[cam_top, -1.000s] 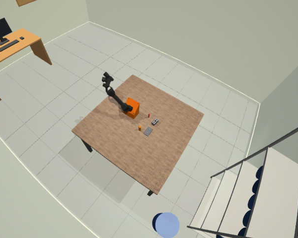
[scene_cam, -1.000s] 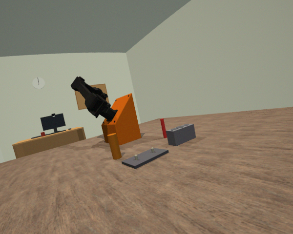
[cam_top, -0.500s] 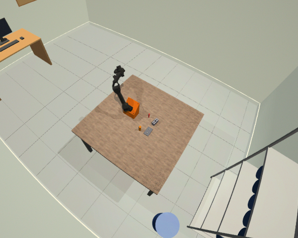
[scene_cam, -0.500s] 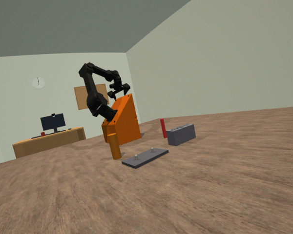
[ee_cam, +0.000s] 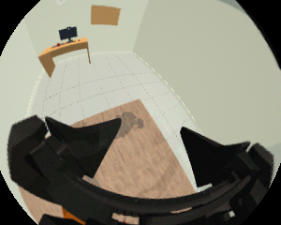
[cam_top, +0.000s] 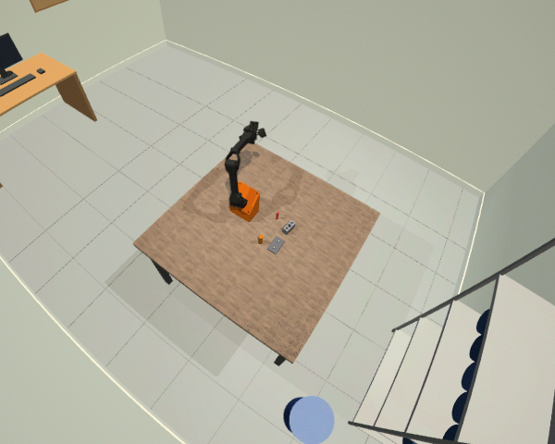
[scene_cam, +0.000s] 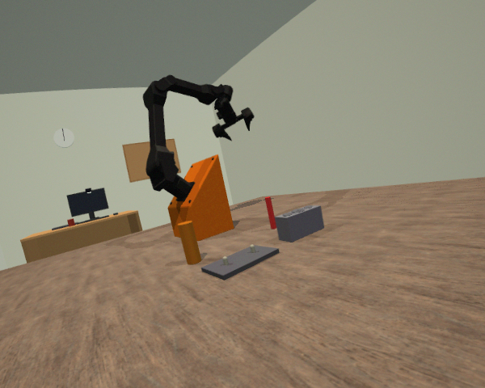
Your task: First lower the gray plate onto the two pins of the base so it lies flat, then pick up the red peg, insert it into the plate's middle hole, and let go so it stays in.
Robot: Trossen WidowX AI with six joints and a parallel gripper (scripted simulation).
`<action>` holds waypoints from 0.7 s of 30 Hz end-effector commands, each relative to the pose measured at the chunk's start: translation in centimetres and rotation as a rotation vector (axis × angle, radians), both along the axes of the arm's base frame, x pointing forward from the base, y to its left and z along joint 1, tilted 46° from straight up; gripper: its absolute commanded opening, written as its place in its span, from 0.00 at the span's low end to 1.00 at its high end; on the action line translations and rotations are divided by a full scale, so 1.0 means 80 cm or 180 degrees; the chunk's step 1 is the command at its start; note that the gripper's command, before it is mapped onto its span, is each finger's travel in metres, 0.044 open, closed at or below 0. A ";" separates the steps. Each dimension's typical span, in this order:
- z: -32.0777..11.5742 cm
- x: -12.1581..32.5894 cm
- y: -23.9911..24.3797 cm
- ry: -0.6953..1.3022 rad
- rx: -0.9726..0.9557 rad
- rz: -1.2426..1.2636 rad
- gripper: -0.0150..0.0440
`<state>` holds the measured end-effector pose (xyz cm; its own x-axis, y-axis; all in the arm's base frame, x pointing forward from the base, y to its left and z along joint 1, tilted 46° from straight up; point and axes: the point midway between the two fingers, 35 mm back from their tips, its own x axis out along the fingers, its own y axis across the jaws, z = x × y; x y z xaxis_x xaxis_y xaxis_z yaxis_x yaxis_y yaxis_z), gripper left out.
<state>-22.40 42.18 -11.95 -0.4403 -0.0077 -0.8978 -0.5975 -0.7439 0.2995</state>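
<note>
The gray plate [cam_top: 290, 229] [scene_cam: 301, 225], a thick block with holes in its top, stands on the table beyond the base. The flat dark gray base [cam_top: 276, 249] [scene_cam: 238, 259] lies on the table with its two pale pins bare. The red peg [cam_top: 277, 215] [scene_cam: 271, 213] stands upright near the plate, on the robot's side. My gripper [scene_cam: 239, 134] [ee_cam: 152, 126] is open and empty, high above the table and well away from the plate, base and peg. None of these three shows clearly in the wrist view.
An orange cylinder [cam_top: 260, 239] [scene_cam: 190, 242] stands upright close beside the base. The orange robot mount [cam_top: 252, 206] [scene_cam: 211, 208] stands on the wooden table [cam_top: 229, 267] [scene_cam: 318, 313] behind these objects. The wrist view shows a table corner, the floor and a distant desk [ee_cam: 66, 47].
</note>
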 end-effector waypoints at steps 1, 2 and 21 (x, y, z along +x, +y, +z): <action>-0.001 0.061 0.003 -0.0140 -0.0168 -0.0314 1.00; -0.001 0.082 0.007 -0.0224 -0.0179 -0.0399 1.00; 0.022 0.440 -0.044 -0.1542 -0.0812 -0.1807 1.00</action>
